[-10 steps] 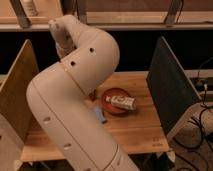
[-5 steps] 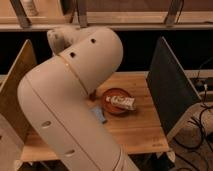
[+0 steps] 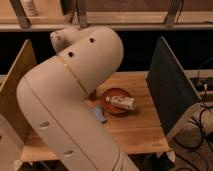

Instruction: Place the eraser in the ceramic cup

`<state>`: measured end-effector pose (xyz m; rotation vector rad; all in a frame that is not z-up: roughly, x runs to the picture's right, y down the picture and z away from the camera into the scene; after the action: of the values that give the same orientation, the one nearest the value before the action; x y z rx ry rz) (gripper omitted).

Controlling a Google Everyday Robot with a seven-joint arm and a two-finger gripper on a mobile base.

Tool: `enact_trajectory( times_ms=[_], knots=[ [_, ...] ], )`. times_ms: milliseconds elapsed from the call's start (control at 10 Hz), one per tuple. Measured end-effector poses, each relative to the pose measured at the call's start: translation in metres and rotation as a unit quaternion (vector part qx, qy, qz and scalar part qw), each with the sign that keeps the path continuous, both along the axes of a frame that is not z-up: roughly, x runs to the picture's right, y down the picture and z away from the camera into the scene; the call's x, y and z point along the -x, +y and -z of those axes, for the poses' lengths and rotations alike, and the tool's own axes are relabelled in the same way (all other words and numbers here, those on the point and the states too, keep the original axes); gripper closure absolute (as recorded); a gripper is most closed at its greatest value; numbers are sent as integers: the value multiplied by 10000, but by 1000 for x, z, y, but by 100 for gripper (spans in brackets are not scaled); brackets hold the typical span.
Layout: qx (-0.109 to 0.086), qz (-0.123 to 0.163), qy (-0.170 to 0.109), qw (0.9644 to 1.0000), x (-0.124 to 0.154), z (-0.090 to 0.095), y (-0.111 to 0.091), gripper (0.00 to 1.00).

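arm (image 3: 75, 100): white, bulky, left of the red bowl (image 3: 111, 96). gripper: hidden behind the arm, fingers together; whether they hold anything cannot be told. small blue piece (image 3: 98, 114), seemingly the eraser: flat on the wooden table (image 3: 135, 131), just left of the bowl. white packet (image 3: 122, 103): inside the bowl. dark panel (image 3: 170, 90): right of the bowl.

Gripper out of view. White arm (image 3: 70, 100) blocks table's (image 3: 142, 134) left half, pt of blue object (image 3: 99, 114); bowl (image 3: 116, 91) contents blurry.
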<state>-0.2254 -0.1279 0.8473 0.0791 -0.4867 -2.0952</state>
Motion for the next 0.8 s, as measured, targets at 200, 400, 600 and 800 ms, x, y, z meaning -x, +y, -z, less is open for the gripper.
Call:
enact_trajectory(
  times_ms=[200, 400, 600, 800],
  knots=[
    [79, 38, -33, 10000, 2, -7, 10, 100],
    [102, 108, -39, 9999, 1, -15, 15, 100],
    [66, 190, -30, 9998, -1, -21, 12, 100],
    [46, 245, -32, 9997, -4, -27, 11, 100]
  ],
)
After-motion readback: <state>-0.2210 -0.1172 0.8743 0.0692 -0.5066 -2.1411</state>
